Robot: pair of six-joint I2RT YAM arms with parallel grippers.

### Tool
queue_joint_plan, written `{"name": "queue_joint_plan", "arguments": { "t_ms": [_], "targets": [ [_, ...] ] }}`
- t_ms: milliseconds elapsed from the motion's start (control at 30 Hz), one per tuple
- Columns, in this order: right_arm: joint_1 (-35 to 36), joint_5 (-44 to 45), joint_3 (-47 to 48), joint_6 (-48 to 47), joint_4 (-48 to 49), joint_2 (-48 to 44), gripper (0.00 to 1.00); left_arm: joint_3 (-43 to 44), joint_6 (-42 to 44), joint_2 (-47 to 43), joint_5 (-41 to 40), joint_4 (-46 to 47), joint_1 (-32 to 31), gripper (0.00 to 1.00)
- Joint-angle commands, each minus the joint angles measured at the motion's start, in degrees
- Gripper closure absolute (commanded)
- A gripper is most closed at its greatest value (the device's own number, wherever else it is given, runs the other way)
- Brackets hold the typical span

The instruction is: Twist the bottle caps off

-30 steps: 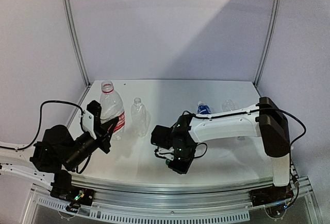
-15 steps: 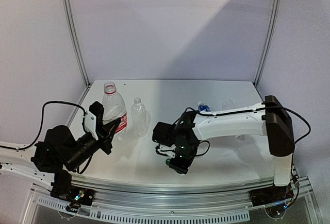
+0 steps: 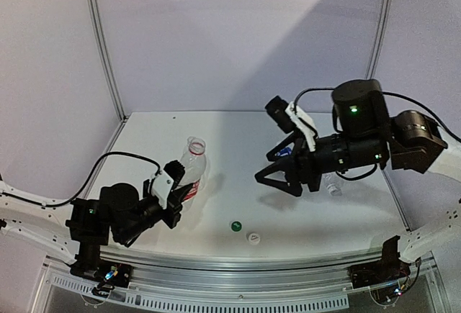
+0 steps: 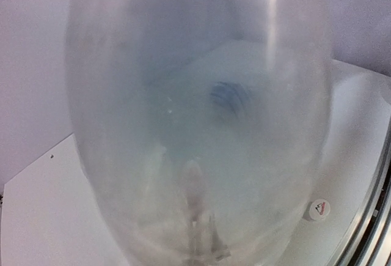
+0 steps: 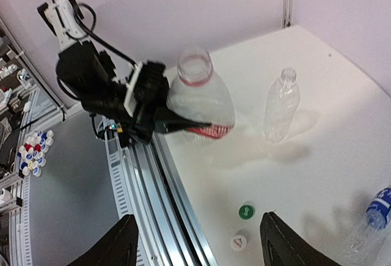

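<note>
Left gripper point(image 3: 178, 192) clamped on the tilted red-label bottle point(image 3: 191, 163) (mouth open) at near left, right gripper point(image 3: 279, 183) raised mid-right with jaws apart, green cap point(image 3: 235, 225) and white cap point(image 3: 253, 237) loose on the table point(image 3: 216, 129) near centre.

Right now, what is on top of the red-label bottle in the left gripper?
Nothing: the red-label bottle has an open mouth, with only a red ring around the neck. The left gripper covers part of its lower side, so that part cannot be seen.
</note>
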Motion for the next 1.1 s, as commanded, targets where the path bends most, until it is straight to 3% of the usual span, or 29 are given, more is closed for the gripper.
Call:
{"name": "queue_joint_plan", "arguments": {
  "t_ms": [0,267,633,733,967,1067],
  "targets": [
    [0.17,2.96,-4.90,2.03,13.82,-2.81,0.30,1.91,-0.61,3.67,3.14,2.32,0.61,0.95],
    [0.16,4.86,-4.15,9.67,22.26,5.67,0.27,3.54,-1.60,8.83,3.81,2.64,0.61,0.90],
    [0.21,4.94,-1.13,15.01,26.92,14.80,0.29,3.65,-2.08,8.55,3.16,2.38,0.61,0.88],
    [0.21,5.38,-2.44,14.96,30.17,15.12,0.36,3.67,-2.25,8.26,3.20,2.23,0.61,0.87],
    [0.55,5.75,-3.66,15.70,33.49,16.45,0.64,3.78,-2.41,8.08,3.11,2.10,0.61,0.83],
    [0.60,6.05,-3.42,16.00,33.03,17.59,0.67,3.78,-2.58,7.90,2.88,1.89,0.61,0.81]
  ]
}}
